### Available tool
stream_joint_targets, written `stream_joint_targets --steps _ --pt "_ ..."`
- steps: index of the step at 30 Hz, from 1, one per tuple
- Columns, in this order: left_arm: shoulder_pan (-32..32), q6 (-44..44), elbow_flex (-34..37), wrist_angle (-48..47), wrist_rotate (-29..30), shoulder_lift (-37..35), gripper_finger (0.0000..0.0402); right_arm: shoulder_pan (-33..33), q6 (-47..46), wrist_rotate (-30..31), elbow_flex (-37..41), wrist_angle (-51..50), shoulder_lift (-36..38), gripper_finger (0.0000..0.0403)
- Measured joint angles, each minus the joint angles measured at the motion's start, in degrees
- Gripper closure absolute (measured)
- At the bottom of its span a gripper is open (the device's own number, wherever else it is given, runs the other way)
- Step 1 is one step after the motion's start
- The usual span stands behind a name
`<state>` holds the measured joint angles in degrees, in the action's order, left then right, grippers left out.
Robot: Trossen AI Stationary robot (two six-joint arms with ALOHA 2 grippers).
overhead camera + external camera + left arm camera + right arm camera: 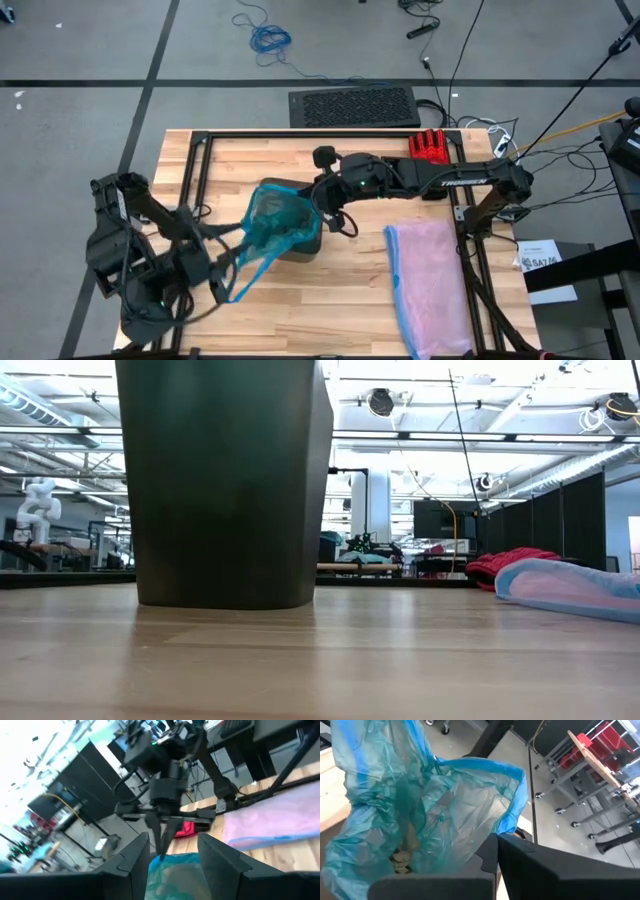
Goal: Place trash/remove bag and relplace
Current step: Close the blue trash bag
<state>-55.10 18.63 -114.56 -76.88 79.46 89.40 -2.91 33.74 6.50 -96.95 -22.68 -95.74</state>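
Over the dark bin (300, 240), crinkled translucent teal bag (275, 222), right gripper (322, 196) jaws pinching its rim, left gripper (222, 262) jaws spread.

free: we see bare wood table (330, 290) in front | blocked: dark bin (300, 243) with teal plastic bag (275, 220) mid-table; pink translucent bag (430, 280) right; red glove (428, 146) at back edge

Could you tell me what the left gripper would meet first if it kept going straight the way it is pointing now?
Most likely the teal-green bin bag lining the dark bin: it fills the gap ahead of the left gripper. Just beyond it hangs the right gripper, shut at the bag's rim, though depth is hard to judge.
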Motion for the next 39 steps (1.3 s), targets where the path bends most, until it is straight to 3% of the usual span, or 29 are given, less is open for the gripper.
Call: stream_joint_targets --steps 12,29,32,36,39 --pt "13.05 6.54 2.04 -9.49 -13.91 -0.54 0.0239 -1.67 0.11 2.56 -0.02 0.66 1.18 0.0403" --pt "21.82 8.07 10.12 -8.92 -16.75 -0.54 0.0244 -7.45 0.48 2.21 -0.02 1.62 2.86 0.0403" --pt "23.13 8.05 10.79 -8.17 -18.03 -0.56 0.0278 -8.17 0.98 2.21 -0.02 2.03 2.86 0.0403" --pt "23.91 8.04 12.46 -7.81 -19.28 -0.56 0.0374 -8.79 1.4 2.28 -0.02 3.21 2.86 0.0403" --pt "23.97 9.49 14.08 -7.88 -19.41 -0.56 0.0394 -9.11 1.66 2.55 -0.02 3.69 2.89 0.0403"
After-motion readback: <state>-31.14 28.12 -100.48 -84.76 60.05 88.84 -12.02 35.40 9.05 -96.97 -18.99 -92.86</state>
